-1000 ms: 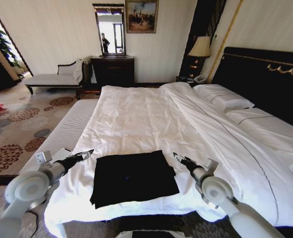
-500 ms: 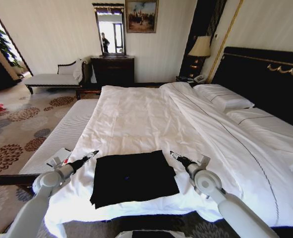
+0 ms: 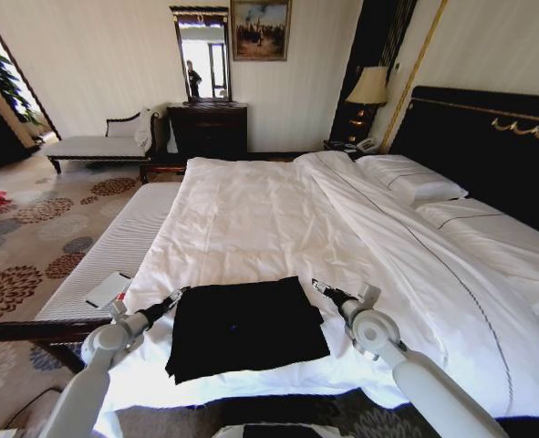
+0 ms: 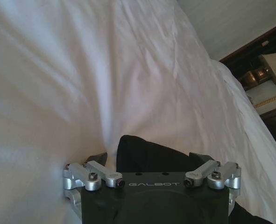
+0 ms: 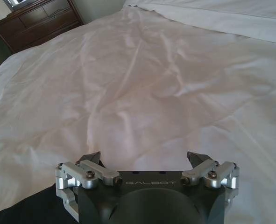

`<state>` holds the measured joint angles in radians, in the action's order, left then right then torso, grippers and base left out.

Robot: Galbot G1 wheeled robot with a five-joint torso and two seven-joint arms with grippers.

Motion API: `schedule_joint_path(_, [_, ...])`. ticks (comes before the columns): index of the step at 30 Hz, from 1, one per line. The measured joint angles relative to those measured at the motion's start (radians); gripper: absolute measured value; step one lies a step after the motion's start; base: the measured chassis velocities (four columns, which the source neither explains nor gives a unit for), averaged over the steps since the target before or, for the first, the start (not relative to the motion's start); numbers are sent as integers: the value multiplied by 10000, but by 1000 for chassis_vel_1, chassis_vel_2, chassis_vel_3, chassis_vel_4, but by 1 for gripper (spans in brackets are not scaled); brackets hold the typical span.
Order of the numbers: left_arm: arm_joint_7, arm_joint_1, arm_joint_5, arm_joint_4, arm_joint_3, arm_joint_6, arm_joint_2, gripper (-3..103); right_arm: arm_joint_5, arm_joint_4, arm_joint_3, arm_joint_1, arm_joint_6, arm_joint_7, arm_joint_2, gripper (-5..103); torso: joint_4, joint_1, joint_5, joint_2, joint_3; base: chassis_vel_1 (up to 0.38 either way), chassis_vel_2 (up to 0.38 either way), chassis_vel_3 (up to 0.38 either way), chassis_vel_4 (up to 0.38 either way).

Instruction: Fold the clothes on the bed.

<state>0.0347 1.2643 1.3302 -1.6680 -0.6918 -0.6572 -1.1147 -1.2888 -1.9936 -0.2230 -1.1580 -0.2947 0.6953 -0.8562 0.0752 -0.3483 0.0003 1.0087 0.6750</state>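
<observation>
clothes [image 3: 246, 327]: black folded tee, lower centre of frame, lying flat on the bed [image 3: 278, 219] near its foot edge
left gripper [image 3: 178, 295]: at shirt's left corner, jaws spread wide, holding nothing
right gripper [image 3: 318, 286]: at shirt's upper right corner, jaws wide apart, empty

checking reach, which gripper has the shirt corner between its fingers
The left gripper: the black shirt corner sits between its open fingers. The right gripper frames only white sheet.

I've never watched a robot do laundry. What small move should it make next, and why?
Probably ease both tools down onto the far corners of the black T-shirt. The left tool and right tool are open and flank those corners above the bed, gripping nothing.
</observation>
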Motion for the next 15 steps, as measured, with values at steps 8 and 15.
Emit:
schedule_joint_path(8, [-190, 96, -246, -20, 42, 87, -175, 72, 5, 57, 21, 50, -11, 23, 40, 100, -1, -1, -3, 0, 0, 0, 0, 0, 0])
schedule_joint_path(15, [-308, 136, -344, -66, 16, 223, -174, 49, 66, 18, 53, -22, -25, 60, 23, 100, 1, 0, -4, 0, 0, 0, 0, 0, 0])
